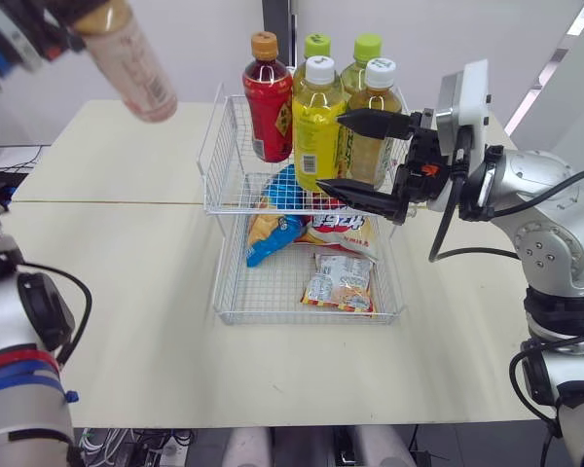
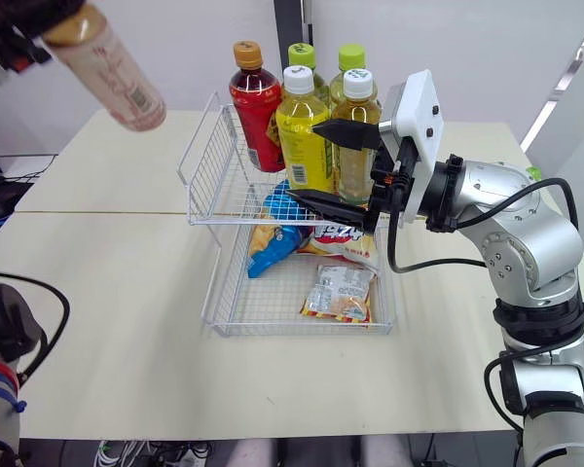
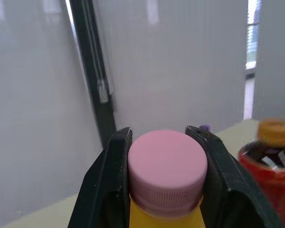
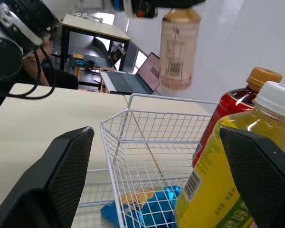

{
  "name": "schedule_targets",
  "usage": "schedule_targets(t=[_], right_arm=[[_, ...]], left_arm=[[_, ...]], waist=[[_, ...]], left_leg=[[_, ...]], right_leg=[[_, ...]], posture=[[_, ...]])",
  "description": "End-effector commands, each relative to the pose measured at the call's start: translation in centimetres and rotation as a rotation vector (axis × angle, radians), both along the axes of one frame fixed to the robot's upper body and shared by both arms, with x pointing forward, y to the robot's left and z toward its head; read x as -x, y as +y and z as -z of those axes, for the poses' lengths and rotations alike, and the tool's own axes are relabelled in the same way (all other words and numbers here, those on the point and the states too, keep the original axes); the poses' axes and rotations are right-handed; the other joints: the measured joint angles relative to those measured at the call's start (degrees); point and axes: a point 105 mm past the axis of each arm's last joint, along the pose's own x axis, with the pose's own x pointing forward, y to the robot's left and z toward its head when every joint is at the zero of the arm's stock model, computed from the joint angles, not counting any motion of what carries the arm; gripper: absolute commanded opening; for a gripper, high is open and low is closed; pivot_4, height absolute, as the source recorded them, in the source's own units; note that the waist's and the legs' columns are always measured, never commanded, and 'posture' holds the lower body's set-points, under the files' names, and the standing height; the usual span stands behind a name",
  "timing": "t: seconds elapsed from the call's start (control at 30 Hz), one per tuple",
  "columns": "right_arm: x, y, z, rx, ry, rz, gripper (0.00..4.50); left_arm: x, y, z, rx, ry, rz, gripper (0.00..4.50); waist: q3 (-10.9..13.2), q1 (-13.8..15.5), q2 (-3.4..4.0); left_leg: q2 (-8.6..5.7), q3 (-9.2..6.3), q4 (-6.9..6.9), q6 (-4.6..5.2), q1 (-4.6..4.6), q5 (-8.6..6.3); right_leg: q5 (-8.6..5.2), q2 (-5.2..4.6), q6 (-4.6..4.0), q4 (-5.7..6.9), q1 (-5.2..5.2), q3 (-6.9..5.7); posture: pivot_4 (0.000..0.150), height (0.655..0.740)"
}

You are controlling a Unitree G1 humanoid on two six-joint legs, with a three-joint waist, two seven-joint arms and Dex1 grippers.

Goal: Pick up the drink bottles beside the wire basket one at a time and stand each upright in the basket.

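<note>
Jaws: left jaws are clamping the pink cap (image 3: 167,166) of a pale bottle (image 1: 131,63), right jaws are gaping wide and holding nothing | pale bottle is hanging tilted, high over the surface (image 1: 127,321), left of the wire basket (image 1: 217,156) | red bottle (image 1: 269,102) and yellow bottle (image 1: 316,126) are standing upright in the basket's upper tier, with the right jaws hovering just beside the yellow bottle.
</note>
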Motion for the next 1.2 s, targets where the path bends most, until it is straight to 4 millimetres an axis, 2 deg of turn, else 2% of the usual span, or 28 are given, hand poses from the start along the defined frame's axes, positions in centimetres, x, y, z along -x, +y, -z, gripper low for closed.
schedule_targets(t=[0.03,0.1,0.2,0.43,0.57,0.67,0.8,0.97,1.2], right_arm=[[0.4,0.1,-1.1,-0.014,-0.066,-0.005,4.50],[0.3,0.2,-1.0,-0.016,-0.069,-0.002,4.50],[0.2,0.2,-1.0,-0.018,-0.072,0.002,4.50],[0.3,0.1,-0.8,-0.022,-0.076,0.014,4.50],[0.4,0.0,-0.8,-0.022,-0.077,0.021,4.50],[0.5,-0.1,-0.8,-0.022,-0.078,0.027,4.50],[0.6,-0.3,-0.7,-0.018,-0.078,0.040,4.50],[0.7,-0.4,-0.7,-0.017,-0.077,0.049,4.50],[0.9,-0.5,-0.7,-0.015,-0.079,0.049,4.50]], left_arm=[[3.1,-1.8,-3.5,0.005,-0.089,0.130,1.36],[3.6,-2.8,-4.1,-0.006,-0.092,0.175,1.36],[4.0,-4.4,-3.9,-0.044,-0.065,0.249,1.36],[3.8,-7.6,-1.6,-0.085,0.006,0.399,1.36],[3.3,-9.1,0.5,-0.113,0.062,0.444,1.36],[2.2,-9.7,2.8,-0.148,0.103,0.417,1.36],[1.5,-10.1,4.6,-0.176,0.116,0.391,1.36],[1.0,-10.4,5.7,-0.177,0.113,0.378,1.36],[-0.4,-10.6,6.0,-0.162,0.091,0.338,1.36]], waist=[[0.0,-0.2,0.00],[0.0,-0.3,0.00],[0.0,-0.5,0.05],[0.1,-0.3,0.09],[0.1,-0.3,0.09],[0.1,-0.5,0.12],[0.1,-0.4,0.12],[0.1,-0.3,0.12],[0.1,-0.2,0.12]], left_leg=[[0.02,-0.01,0.00,0.00,0.02,0.00],[0.05,-0.02,0.01,0.00,0.03,0.00],[0.06,0.02,0.00,0.00,0.06,0.00],[0.06,0.02,0.01,0.00,0.07,0.01],[0.06,0.04,0.02,0.00,0.06,0.01],[0.06,0.06,0.02,0.00,0.08,0.01],[0.07,0.04,0.02,0.00,0.10,0.01],[0.06,0.05,0.03,0.00,0.07,0.01],[0.05,0.05,0.05,0.00,0.07,0.01]], right_leg=[[0.00,0.03,0.00,0.04,0.00,0.00],[0.00,0.07,0.00,0.09,-0.02,0.01],[-0.01,0.10,0.00,0.14,-0.05,0.07],[-0.01,0.10,-0.01,0.22,-0.07,0.09],[-0.01,0.08,-0.02,0.21,-0.07,0.12],[0.00,0.09,-0.03,0.23,-0.07,0.16],[0.00,0.10,-0.03,0.27,-0.07,0.15],[0.00,0.09,-0.03,0.22,-0.08,0.14],[0.00,0.09,-0.03,0.25,-0.07,0.14]], posture=[[0.150,0.7400],[0.150,0.7400],[0.150,0.7400],[0.150,0.7400],[0.150,0.7400],[0.150,0.7400],[0.150,0.7400],[0.150,0.7400],[0.150,0.7400]])
